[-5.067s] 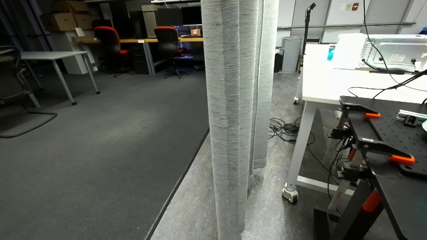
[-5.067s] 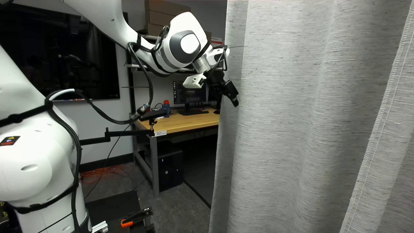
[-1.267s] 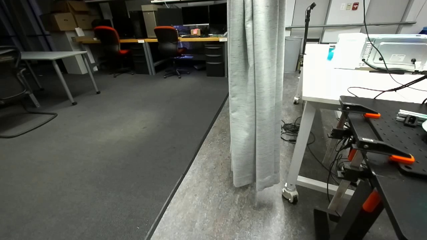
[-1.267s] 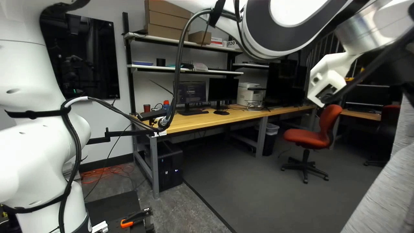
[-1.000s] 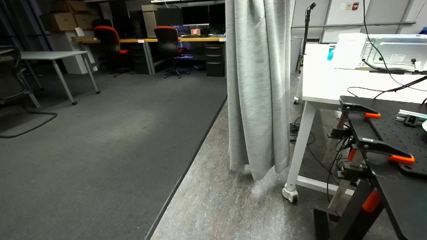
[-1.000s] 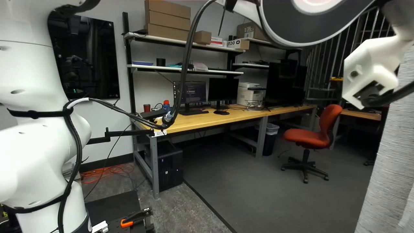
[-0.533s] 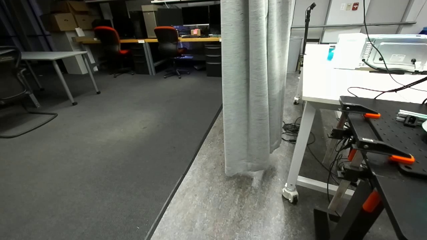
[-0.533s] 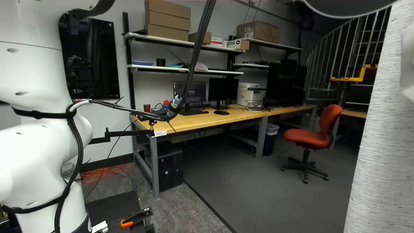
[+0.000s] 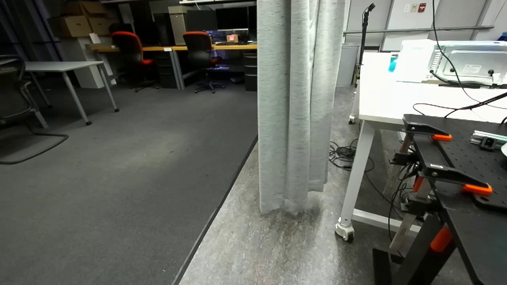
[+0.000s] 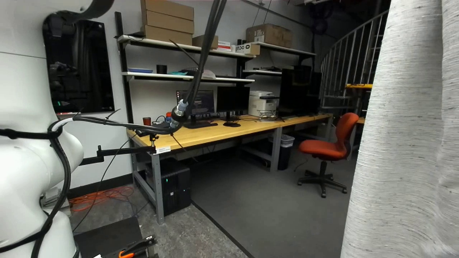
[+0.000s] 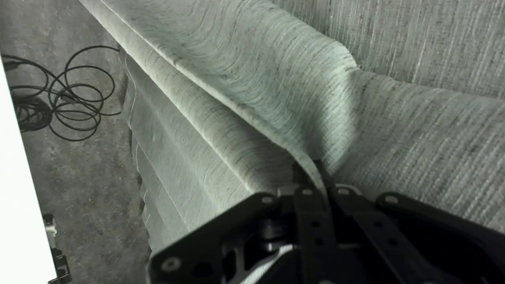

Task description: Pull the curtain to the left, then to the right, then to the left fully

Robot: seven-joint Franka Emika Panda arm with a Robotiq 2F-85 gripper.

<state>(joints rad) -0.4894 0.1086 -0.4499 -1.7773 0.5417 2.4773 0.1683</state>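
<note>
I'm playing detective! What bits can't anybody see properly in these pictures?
- Top of the curtain: cut off by the top edge in both exterior views.
- How deep the curtain goes into the gripper: hidden by the gripper itself, in the wrist view.
- Part of the robot arm: cut off by the top and left edges in an exterior view.
- What the lit monitor shows: too small in an exterior view.
</note>
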